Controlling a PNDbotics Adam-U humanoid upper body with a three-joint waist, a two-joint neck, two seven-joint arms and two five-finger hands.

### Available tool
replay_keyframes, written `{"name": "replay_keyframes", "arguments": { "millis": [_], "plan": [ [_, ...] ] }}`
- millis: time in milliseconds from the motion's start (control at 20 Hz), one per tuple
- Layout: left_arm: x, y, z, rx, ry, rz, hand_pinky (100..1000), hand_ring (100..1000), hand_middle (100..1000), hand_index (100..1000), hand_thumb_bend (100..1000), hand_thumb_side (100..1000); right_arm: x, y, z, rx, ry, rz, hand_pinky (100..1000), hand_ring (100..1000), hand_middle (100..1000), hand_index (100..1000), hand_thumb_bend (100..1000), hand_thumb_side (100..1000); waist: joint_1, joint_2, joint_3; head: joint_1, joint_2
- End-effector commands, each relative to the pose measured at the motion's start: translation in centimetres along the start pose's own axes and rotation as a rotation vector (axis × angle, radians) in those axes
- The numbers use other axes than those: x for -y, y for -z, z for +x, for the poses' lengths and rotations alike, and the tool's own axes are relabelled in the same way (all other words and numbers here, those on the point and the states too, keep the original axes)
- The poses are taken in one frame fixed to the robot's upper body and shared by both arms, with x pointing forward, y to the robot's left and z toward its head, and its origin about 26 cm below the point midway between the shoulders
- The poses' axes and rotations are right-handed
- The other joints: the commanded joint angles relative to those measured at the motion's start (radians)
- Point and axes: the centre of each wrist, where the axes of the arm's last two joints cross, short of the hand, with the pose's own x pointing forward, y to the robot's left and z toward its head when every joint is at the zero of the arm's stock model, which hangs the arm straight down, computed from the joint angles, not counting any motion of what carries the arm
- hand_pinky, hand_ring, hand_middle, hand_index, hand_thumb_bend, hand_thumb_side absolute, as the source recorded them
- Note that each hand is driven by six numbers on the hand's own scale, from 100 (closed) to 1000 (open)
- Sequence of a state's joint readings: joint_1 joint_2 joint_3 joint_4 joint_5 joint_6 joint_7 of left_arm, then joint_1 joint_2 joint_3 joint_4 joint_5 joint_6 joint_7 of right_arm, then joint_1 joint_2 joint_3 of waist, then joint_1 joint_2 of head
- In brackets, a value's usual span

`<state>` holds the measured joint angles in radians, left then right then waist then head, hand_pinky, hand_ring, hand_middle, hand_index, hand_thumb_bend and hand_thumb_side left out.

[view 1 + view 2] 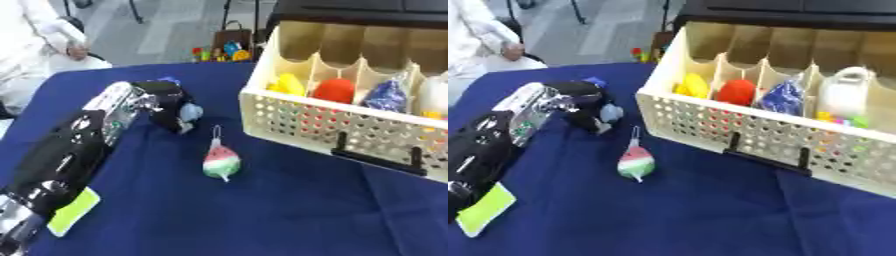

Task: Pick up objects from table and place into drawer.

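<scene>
Just right of our left hand: we are seeing the watermelon-slice toy (220,162) lying on the blue tablecloth (262,215), apart from the fingers, its thin loop pointing away from us.
Left hand (168,106): we are reaching it in from the lower left, fingers curled downward against the cloth; something pale blue is showing at the fingertips, and we cannot tell whether it is being held or what it is.
Left arm (66,160): we are laying it slantwise across the cloth's left side, a yellow-green label (73,211) showing near its lower end.
Far right of the hand: the cream drawer (737,127) is standing open, its perforated front wall and black handle (767,159) facing us.
Drawer contents: a yellow item (694,85), a red item (737,92), a blue crinkled item (782,98) and a white item (844,92) are sitting in separate compartments between dividers.
Open room: bare cloth is stretching below the toy and between hand and drawer front.
Edges: the table's far edge is running just beyond the hand; the drawer's right end is getting cut off by the frame.
Hard to make out: small coloured things (217,53) on the floor beyond the table are staying unclear to us.
Right hand: we are not seeing it in either view.
</scene>
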<state>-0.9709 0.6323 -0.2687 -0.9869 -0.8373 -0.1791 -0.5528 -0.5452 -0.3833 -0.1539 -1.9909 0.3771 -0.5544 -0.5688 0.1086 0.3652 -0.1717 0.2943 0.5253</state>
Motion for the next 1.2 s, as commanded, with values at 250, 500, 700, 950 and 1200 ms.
{"name": "replay_keyframes", "arguments": {
  "millis": [250,500,700,950,1200],
  "plan": [
    [-1.6,-0.8,-0.3,-0.018,0.007,0.06,304,510,467,746,105,560,0.2,0.6,0.1,0.025,-0.003,-0.011,585,586,575,724,100,706,-0.01,-0.033,0.003,-0.002,0.002],
    [-2.0,-1.0,-0.3,-0.026,-0.007,0.085,280,495,455,720,100,560,0.2,0.5,0.1,0.021,-0.004,-0.013,585,587,579,724,100,702,-0.014,-0.04,0.005,-0.003,0.004],
    [-2.4,-1.2,-0.1,-0.026,-0.006,0.097,280,495,457,721,100,542,0.2,0.5,0.1,0.018,-0.005,-0.014,585,588,584,725,100,700,-0.016,-0.047,0.009,-0.005,0.008],
    [-3.5,-1.8,0.1,-0.015,0.002,0.119,278,493,455,720,100,515,0.3,0.4,0.1,0.014,-0.005,-0.013,583,589,591,725,100,696,-0.019,-0.06,0.015,-0.01,0.015],
    [-5.2,-3.0,1.0,0.023,0.025,0.156,275,491,450,721,100,473,0.4,0.3,0.1,0.009,-0.006,-0.011,582,591,599,725,100,691,-0.019,-0.077,0.023,-0.022,0.027]
  ]
}}
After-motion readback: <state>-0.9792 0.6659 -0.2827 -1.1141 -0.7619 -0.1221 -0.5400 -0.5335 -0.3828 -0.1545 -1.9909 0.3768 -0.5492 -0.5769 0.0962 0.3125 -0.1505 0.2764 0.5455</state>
